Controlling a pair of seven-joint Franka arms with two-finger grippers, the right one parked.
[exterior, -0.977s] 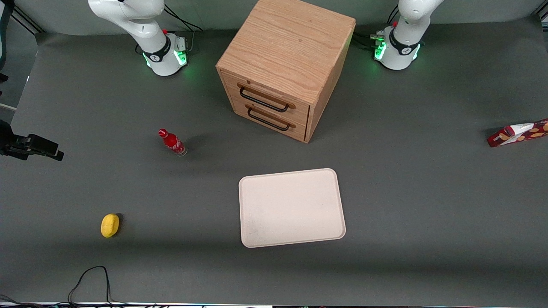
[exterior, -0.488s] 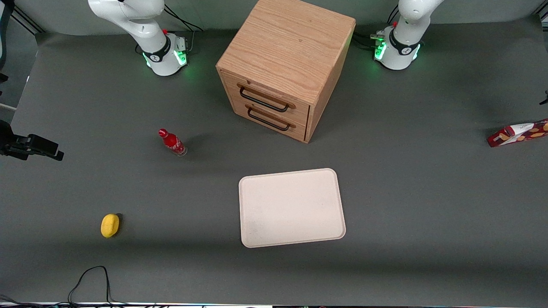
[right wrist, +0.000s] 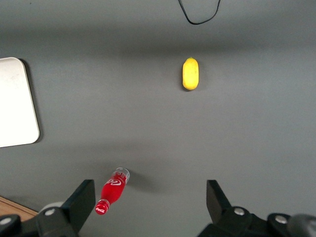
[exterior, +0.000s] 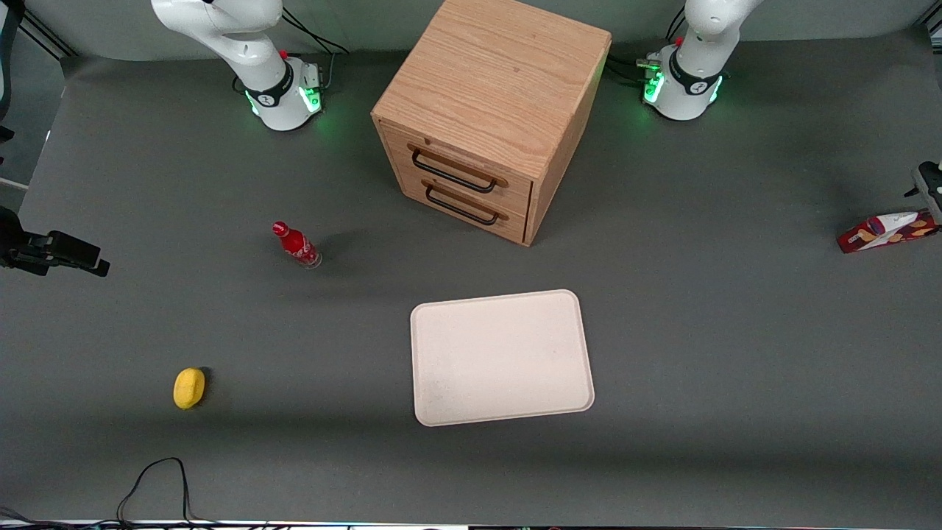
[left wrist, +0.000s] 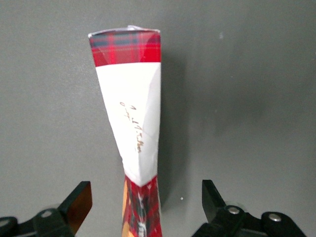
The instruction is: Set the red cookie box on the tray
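The red cookie box (exterior: 887, 230) lies on its thin edge on the grey table, at the working arm's end and at the edge of the front view. It is far from the cream tray (exterior: 502, 357), which lies flat in front of the drawer cabinet and holds nothing. My left gripper (exterior: 931, 193) hangs just above the box's outer end, only partly in view. In the left wrist view the gripper (left wrist: 145, 197) is open, one finger on each side of the box (left wrist: 129, 103), neither touching it.
A wooden two-drawer cabinet (exterior: 489, 118) stands farther from the camera than the tray. A small red bottle (exterior: 296, 245) and a yellow lemon (exterior: 189, 388) lie toward the parked arm's end. A black cable (exterior: 154, 482) loops near the front edge.
My left gripper has come into the front view at its edge and moved down over the cookie box's outer end, now covering it. The box and tray have not moved.
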